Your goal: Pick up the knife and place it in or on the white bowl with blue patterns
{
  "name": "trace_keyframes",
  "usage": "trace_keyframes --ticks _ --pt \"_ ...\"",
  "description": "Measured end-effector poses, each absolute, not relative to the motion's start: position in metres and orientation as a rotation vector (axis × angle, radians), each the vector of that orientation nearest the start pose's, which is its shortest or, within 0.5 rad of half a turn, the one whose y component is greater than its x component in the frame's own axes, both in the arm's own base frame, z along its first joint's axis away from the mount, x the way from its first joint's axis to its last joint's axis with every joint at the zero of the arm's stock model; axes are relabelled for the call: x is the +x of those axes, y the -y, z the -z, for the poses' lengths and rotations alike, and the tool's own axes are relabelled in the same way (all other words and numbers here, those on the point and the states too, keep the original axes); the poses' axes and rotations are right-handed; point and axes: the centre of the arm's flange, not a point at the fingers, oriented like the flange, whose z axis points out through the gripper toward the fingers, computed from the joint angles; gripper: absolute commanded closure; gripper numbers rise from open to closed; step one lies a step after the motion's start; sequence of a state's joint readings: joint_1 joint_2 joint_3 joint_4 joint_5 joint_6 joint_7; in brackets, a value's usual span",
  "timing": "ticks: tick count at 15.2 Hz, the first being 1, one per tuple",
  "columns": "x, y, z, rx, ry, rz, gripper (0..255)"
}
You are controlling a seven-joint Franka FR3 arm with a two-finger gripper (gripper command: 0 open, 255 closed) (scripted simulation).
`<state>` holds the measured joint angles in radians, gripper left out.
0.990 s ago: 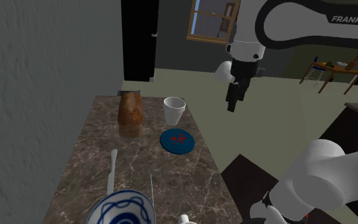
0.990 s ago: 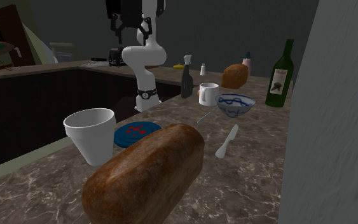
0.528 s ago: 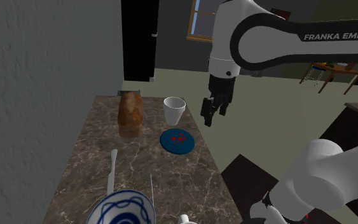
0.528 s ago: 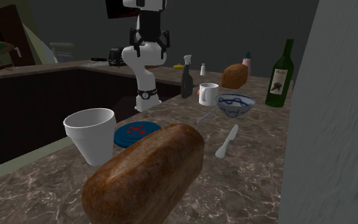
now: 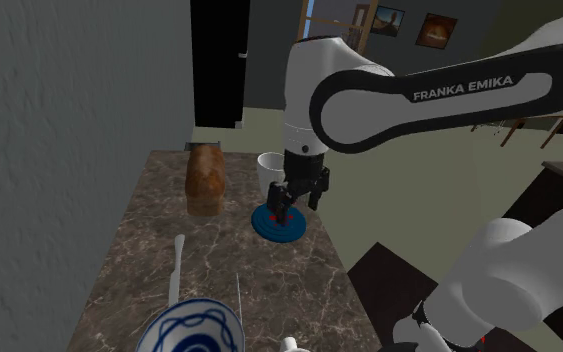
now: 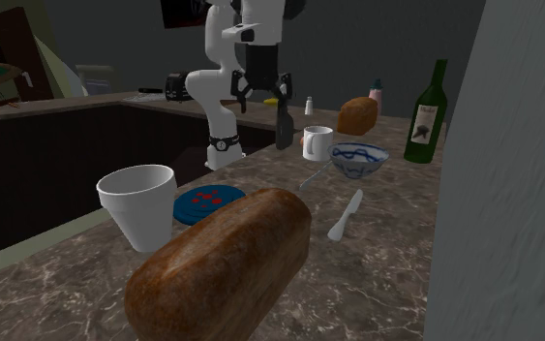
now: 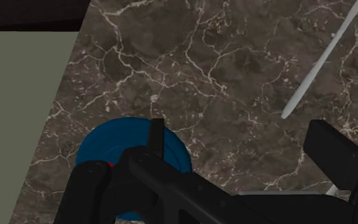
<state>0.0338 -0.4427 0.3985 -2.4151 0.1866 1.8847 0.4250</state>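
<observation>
White arm [image 5: 364,62] of smooth, rounded segments with dark joints — white "FRANKA EMIKA" lettering on a black band, upper right of the shoulder view. The claw [image 5: 295,205] is all black, two-fingered.

site: I am working in a home kitchen | worktop: dark marble-veined counter [image 6: 377,281] | food and drink on it: bread loaf [image 6: 222,266], green wine bottle [image 6: 427,114] | tableware beside them: white mug [image 6: 317,142], white cup [image 6: 139,205], blue plate [image 6: 205,202], blue-patterned bowl [image 6: 359,158] | beyond: framed pictures [image 5: 435,29] on a wall, second counter [image 6: 67,102] opposite
</observation>
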Motion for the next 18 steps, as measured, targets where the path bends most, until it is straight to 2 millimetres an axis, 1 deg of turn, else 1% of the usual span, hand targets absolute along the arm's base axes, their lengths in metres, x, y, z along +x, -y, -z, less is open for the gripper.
trace_keyframes --ticks 2,7,9,10,13,16,17,18 --pt "0.37 -0.207 -0.439 -3.16 -0.221 -0.163 0" --pt "0.4 -0.249 -0.403 -3.127 -0.352 -0.151 0" --pt "0.408 -0.266 -0.393 -3.112 -0.403 -0.146 0" --pt "0.413 -0.277 -0.384 -3.105 -0.426 -0.144 0" --pt "0.433 -0.305 -0.365 -3.078 -0.504 -0.138 0" --pt "0.454 -0.328 -0.346 -3.051 -0.58 -0.131 0" --pt "0.461 -0.34 -0.34 -3.042 -0.604 -0.129 0" --pt "0.468 -0.346 -0.333 -3.032 -0.63 -0.127 0"
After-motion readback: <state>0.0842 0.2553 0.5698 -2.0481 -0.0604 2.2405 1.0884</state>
